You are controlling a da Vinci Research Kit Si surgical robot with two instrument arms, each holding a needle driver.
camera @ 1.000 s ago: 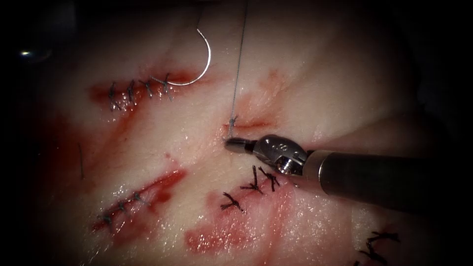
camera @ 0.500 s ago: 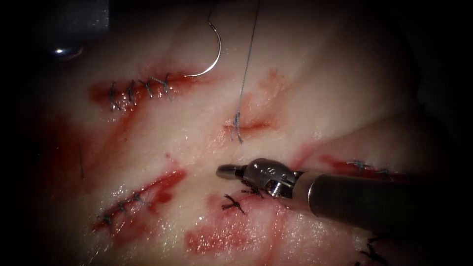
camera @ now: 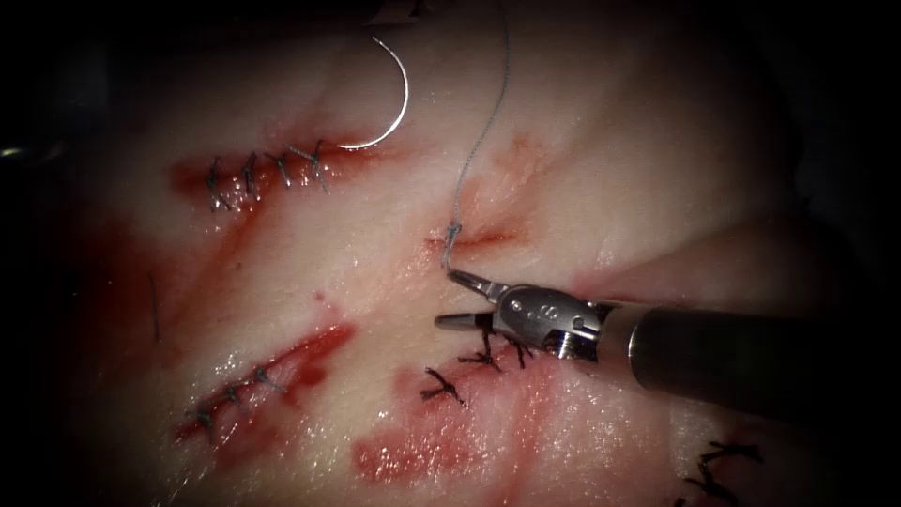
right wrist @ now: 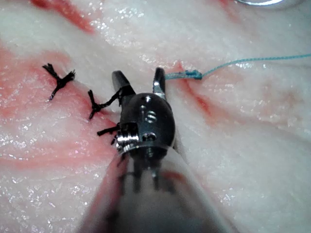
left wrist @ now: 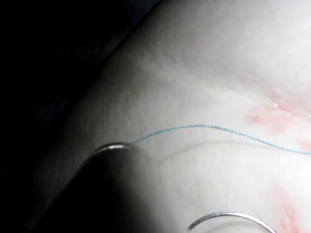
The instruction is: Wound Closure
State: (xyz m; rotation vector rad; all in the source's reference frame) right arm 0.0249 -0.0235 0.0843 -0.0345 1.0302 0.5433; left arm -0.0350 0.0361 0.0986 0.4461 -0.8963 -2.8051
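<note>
The needle [camera: 389,99], a thin bright steel arc, lies free on the tissue [camera: 601,160] well to the left of the central cut [camera: 474,237], its lower end beside an older closed cut laced with grey stitches [camera: 272,171]; neither tool holds it, and whether its tip sits in the tissue cannot be told. In the left wrist view its curve [left wrist: 228,218] lies flat on pale, glistening flesh. The tissue is moist and waxy, smeared with red fluid [camera: 413,455] in streaks. From a small knot [camera: 454,228] at the cut, the fine bluish thread [camera: 483,131] rises, slightly wavy, toward the upper edge; in the left wrist view it [left wrist: 214,127] runs to the left tool's dark rounded shaft [left wrist: 109,160], whose jaws cannot be told. Right of that, the right tool [camera: 458,299] comes in on a dark, smooth shaft with a polished metal wrist. Its jaws stand parted, grasping nothing, the upper tip just below the knot, the lower above black, frayed stitches [camera: 488,352].
</note>
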